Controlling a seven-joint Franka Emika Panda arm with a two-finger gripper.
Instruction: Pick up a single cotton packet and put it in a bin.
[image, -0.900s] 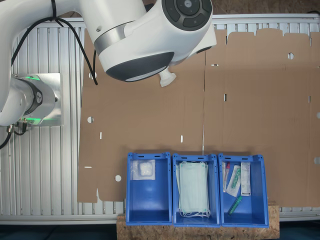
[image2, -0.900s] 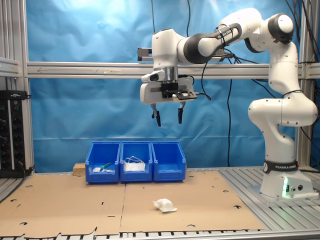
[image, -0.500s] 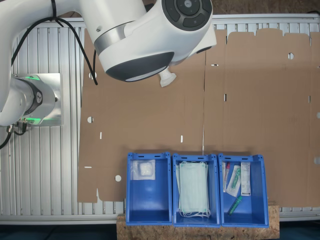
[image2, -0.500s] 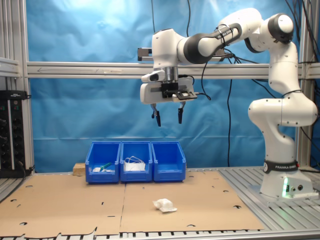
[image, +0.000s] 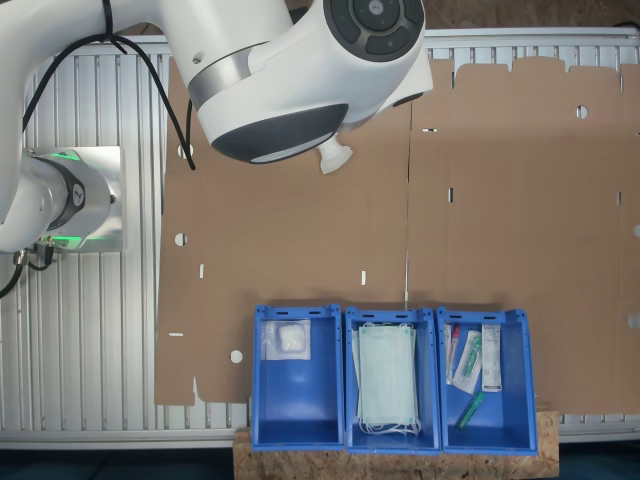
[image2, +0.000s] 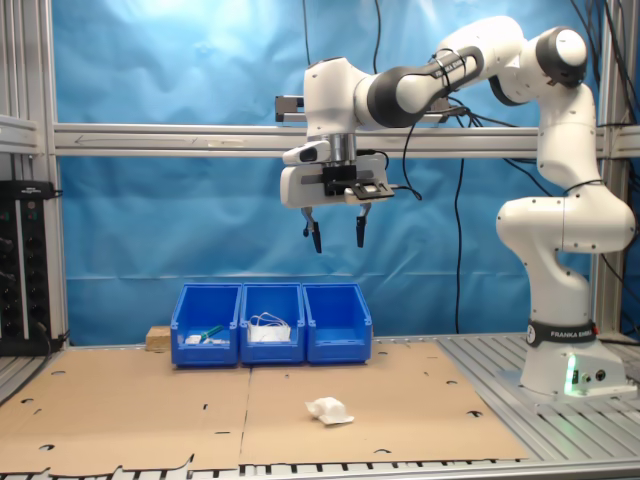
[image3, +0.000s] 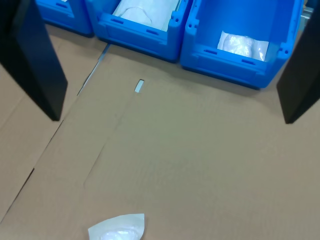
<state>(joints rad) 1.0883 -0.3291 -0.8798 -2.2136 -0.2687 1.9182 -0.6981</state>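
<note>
A cotton packet (image2: 329, 410) lies loose on the cardboard sheet (image2: 150, 410), well in front of three blue bins; it also shows in the wrist view (image3: 117, 229). In the first exterior view this cotton packet (image: 335, 155) peeks out from under the arm. A second packet (image: 287, 340) lies in the end bin (image: 262, 400), which the wrist view (image3: 243, 45) shows too. My gripper (image2: 337, 240) hangs high above the cardboard, between the bins and the loose packet, open and holding nothing. Its dark fingers (image3: 35, 65) frame the wrist view.
The middle bin (image: 349, 425) holds pale green face masks (image: 385, 380). The other end bin (image: 524, 400) holds narrow white-and-green wrapped items (image: 467, 362). The arm's base (image2: 565, 365) stands on the slatted table at the second exterior view's right. Bare cardboard surrounds the loose packet.
</note>
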